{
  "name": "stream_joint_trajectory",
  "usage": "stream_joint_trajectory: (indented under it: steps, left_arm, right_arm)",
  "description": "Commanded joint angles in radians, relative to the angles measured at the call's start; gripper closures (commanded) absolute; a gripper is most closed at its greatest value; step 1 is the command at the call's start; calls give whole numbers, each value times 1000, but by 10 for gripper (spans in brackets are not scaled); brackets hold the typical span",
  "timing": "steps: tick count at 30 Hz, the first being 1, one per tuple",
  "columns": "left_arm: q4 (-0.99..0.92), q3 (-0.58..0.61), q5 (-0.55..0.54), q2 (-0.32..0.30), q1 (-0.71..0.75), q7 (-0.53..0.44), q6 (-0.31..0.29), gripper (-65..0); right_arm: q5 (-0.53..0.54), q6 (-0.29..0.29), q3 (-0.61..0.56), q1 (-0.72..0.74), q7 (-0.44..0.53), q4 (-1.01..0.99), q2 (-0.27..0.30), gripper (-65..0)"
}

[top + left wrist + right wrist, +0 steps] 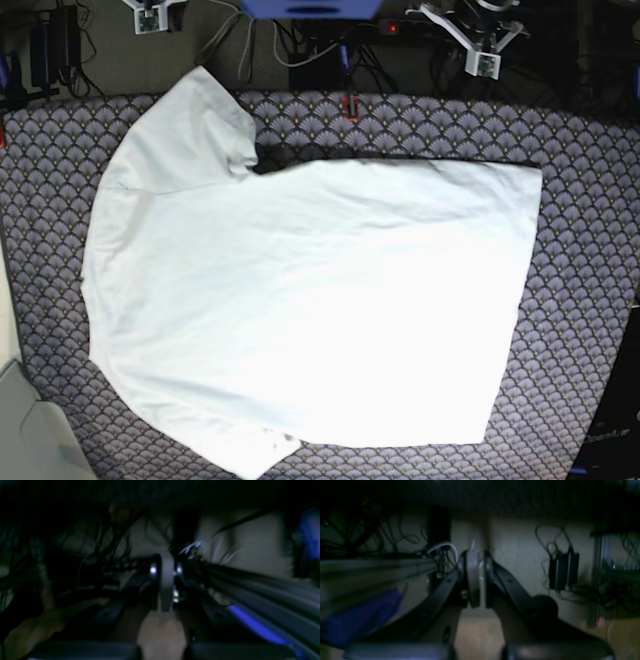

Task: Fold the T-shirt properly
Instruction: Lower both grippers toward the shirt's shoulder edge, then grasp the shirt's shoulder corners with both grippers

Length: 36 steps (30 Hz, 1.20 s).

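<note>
The desk (600, 250) is covered by a dark cloth patterned with small fan-shaped scales, and most of it is taken up by the T-shirt (310, 310). The white T-shirt is spread out flat across the middle of the desk, with one short sleeve (190, 130) reaching toward the far left corner in the base view and a straight edge lying along that view's right side. Soft wrinkles are seen across its upper part. Neither arm is over the garment. In the right wrist view, the right hand (479, 580) is seen with its two dark fingers (472, 580) drawn nearly together, and nothing is held between them. In the blurred, dim left wrist view, the left hand (166, 580) is likewise closed and empty. Cables and a pale floor are made out below both hands.
</note>
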Motion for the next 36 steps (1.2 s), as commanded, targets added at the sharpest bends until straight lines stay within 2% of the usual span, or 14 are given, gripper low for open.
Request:
stream_joint_trajectory:
  steps: [1,4,8,12,16,19,23,25,28,31,36]
  left_arm:
    - [55,-31,-5,0,30,-15,2,-3]
    - [159,-106,-8,28,62,-14,2,-3]
    - [216,-198,-8,63,59,-14,-8,-3]
    - [220,-234,-9,60,24,-15,-8,-3]
    - [220,-235,-9,54,-10,-15,-9,-3]
    - [222,-235,-9,58,-42,-15,-9,-3]
    - [223,-235,-12,63,-70,-15,-9,-3]
    - [222,-235,-49,64,-79,-15,-9,-3]
    - [217,-238,-167,58,-99,-10,-9,-3]
    - [210,-280,-282,61,-119,-7,-8,-4]
    - [206,-324,-416,63,-140,-6,-8,-5]
  right_arm:
    - [0,-1,5,-28,15,56,9,-18]
    - [0,-1,6,-38,-6,145,10,-20]
    - [0,-1,25,-16,-6,162,16,-23]
    - [0,0,26,22,-6,165,18,-23]
    - [0,72,45,68,-8,166,9,-58]
    - [0,115,78,104,-8,166,-39,-109]
    - [0,154,117,122,-9,165,-63,-118]
    - [-2,154,117,123,-9,163,-56,-118]
    - [-2,154,117,130,-9,162,-31,-118]
    - [-2,154,117,130,-9,162,-25,-120]
    - [-2,154,115,130,-9,160,-14,-122]
